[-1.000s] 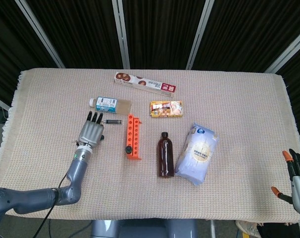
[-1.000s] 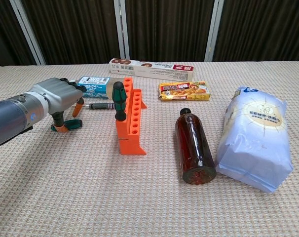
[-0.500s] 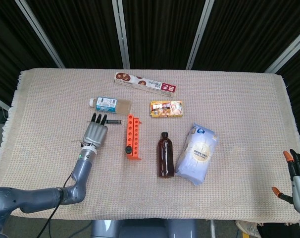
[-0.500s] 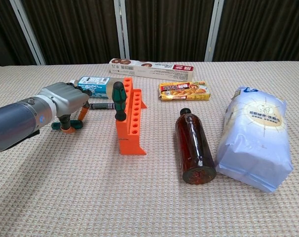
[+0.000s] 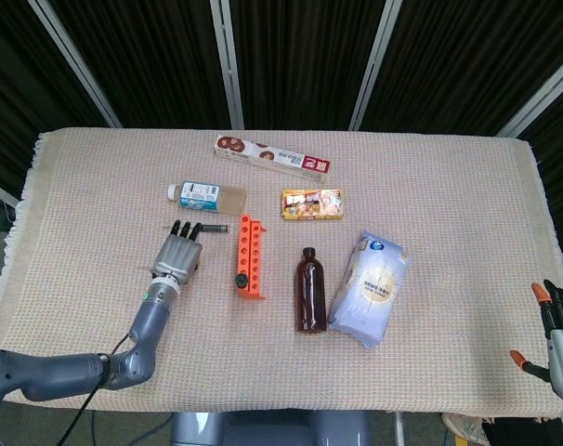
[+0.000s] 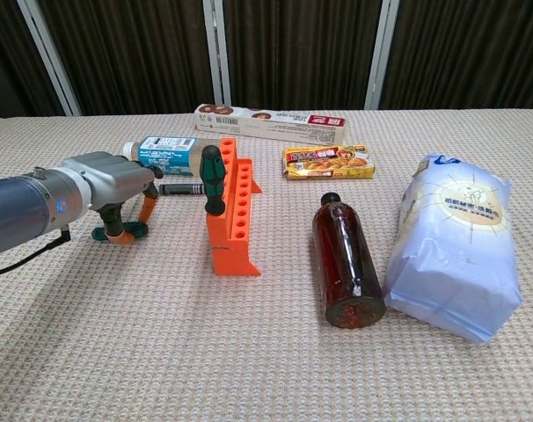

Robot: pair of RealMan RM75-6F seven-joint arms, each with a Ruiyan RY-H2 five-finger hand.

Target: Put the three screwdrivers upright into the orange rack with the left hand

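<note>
The orange rack (image 5: 249, 256) (image 6: 236, 220) stands mid-table with one green-handled screwdriver (image 6: 213, 176) (image 5: 240, 279) upright in its near end. A dark screwdriver (image 6: 183, 188) (image 5: 210, 228) lies flat between the rack and the bottle behind it. My left hand (image 5: 177, 255) (image 6: 108, 180) is left of the rack, palm down, fingers curled onto the cloth. A short green handle (image 6: 131, 231) shows under it beside the thumb; whether it is gripped is hidden. My right hand (image 5: 560, 339) hangs off the table's right edge, fingers apart, holding nothing.
A labelled bottle (image 5: 205, 194) lies just behind the left hand. A brown bottle (image 5: 309, 288) and a white bag (image 5: 368, 288) lie right of the rack. A snack packet (image 5: 311, 203) and a long box (image 5: 274, 158) lie further back.
The left hand edged toward the rack, then drew back a little toward me and lowered. The green handle under it shifted slightly nearer too. The right hand stayed still.
</note>
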